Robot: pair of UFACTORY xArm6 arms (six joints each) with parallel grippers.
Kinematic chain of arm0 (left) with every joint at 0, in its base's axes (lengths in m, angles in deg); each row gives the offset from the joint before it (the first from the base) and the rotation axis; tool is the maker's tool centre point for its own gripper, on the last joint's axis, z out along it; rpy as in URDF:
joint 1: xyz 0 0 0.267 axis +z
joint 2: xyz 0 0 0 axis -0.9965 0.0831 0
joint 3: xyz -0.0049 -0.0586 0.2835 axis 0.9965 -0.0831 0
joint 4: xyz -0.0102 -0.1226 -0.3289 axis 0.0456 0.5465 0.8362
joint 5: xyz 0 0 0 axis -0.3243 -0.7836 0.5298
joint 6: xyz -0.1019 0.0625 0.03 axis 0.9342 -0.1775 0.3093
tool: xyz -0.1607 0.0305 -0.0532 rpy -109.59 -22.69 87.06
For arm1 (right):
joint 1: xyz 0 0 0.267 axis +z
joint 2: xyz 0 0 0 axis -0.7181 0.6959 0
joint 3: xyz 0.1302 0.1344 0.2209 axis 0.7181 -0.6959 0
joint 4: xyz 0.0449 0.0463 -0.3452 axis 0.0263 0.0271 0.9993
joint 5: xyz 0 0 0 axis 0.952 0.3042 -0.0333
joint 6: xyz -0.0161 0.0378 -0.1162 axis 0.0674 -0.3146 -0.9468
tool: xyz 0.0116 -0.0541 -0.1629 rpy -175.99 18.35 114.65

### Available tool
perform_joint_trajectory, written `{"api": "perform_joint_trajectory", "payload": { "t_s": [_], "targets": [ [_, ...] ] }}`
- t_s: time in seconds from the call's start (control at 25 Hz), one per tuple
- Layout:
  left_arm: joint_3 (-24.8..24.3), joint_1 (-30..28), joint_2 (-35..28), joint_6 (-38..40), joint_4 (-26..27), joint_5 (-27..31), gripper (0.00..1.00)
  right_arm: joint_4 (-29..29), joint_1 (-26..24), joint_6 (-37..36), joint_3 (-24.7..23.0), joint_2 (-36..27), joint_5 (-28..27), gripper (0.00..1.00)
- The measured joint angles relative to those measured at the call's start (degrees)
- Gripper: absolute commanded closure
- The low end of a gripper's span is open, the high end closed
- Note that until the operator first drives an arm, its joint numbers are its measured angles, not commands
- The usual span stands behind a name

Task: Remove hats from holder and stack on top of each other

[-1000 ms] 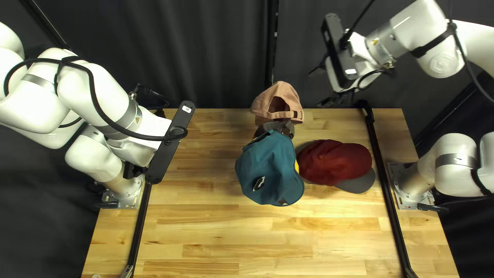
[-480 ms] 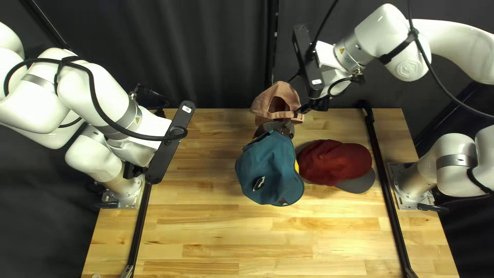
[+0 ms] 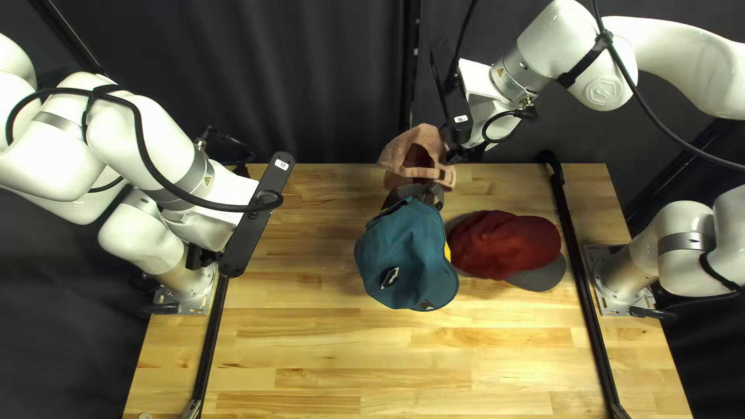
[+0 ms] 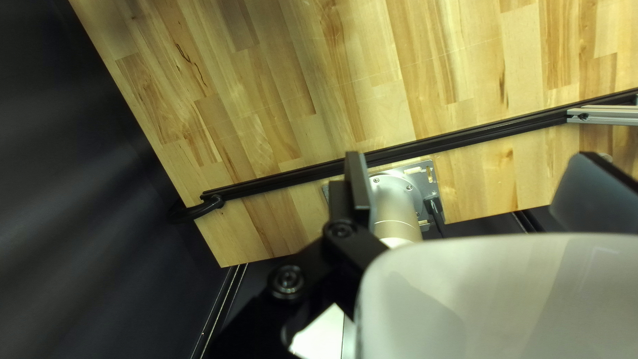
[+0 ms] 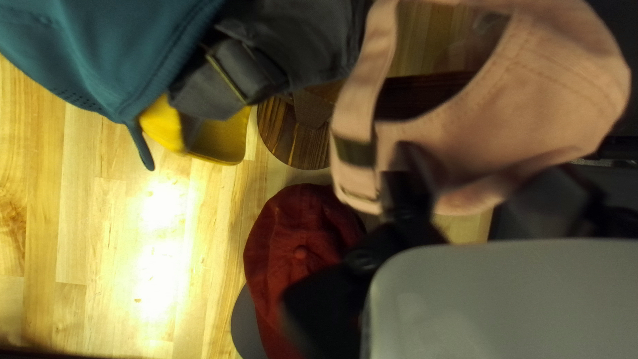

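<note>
right gripper at the top cap, three caps on the holder, one down

from my seat, the salmon-pink corduroy cap [image 3: 416, 152] sits at the very top of the wooden hat holder [image 5: 294, 142], near the far edge of the pale wooden tabletop [image 3: 326, 349]. its open back and strap face the near edge.

my right arm reaches in from the right. the right gripper [image 3: 453, 152] is pressed against the pink cap's back rim, just beside the strap. in the right wrist view, cloth from that rim lies across the gripper. the view is smeared there, so i cannot tell whether the jaws are closed on the cloth or merely against it.

just under the pink cap hangs a dark grey cap [image 3: 422, 192], mostly covered. below and in front of it hangs a teal fabric cap [image 3: 404, 256], its crown turned toward the near edge. a yellow piece [image 5: 214, 139] shows beneath the teal cloth, but i cannot tell which cap it belongs to.

a dark red corduroy cap [image 3: 503, 241] with a grey brim lies flat on the tabletop. it is just to the right of the teal cap, with a gap between them.

my left arm is folded at the left edge. the left gripper [image 4: 467, 164] hangs over its own base with the jaws spread wide and nothing between them.
</note>
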Motion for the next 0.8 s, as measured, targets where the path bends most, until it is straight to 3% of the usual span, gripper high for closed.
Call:
{"api": "perform_joint_trajectory", "payload": {
  "t_s": [0.56,0.8],
  "targets": [
    [0.00,0.00,0.00,0.00,0.00,0.00,0.00,3.64,0.15,1.80,5.00,-5.92,-8.55,1.00],
    [0.00,0.00,0.00,0.00,0.00,0.00,0.00,5.96,-0.75,2.49,0.42,-14.93,-12.33,1.00]
  ]
}}
